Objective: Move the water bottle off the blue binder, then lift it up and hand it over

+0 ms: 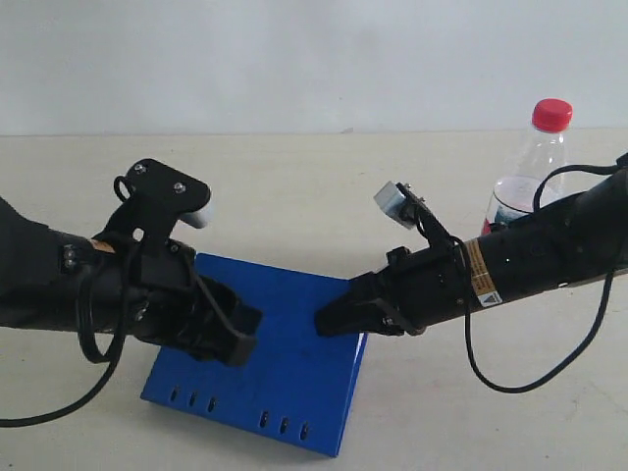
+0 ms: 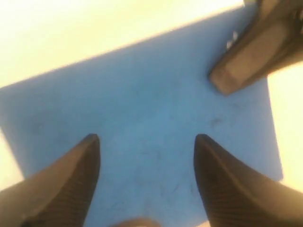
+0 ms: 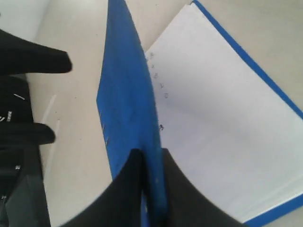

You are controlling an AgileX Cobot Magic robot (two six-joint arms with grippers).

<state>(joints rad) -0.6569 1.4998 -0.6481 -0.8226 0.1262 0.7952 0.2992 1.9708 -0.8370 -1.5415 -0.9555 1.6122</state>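
The blue binder point(image 1: 280, 358) lies on the table between both arms, its cover raised at the right edge. My right gripper point(image 1: 329, 322) is shut on that cover edge point(image 3: 128, 94), one finger on each side, seen at my right gripper point(image 3: 150, 151). White pages point(image 3: 213, 118) show beneath the lifted cover. My left gripper point(image 1: 240, 334) hovers open over the blue cover point(image 2: 156, 109), with nothing between its jaws at the left gripper point(image 2: 147, 137). The water bottle point(image 1: 535, 162), clear with a red cap, stands upright on the table behind my right arm, off the binder.
The table point(image 1: 294, 196) is pale beige with a white wall behind. A black cable point(image 1: 549, 368) loops under the right arm. The left gripper's black fingers point(image 3: 47, 61) show beyond the cover in the right wrist view.
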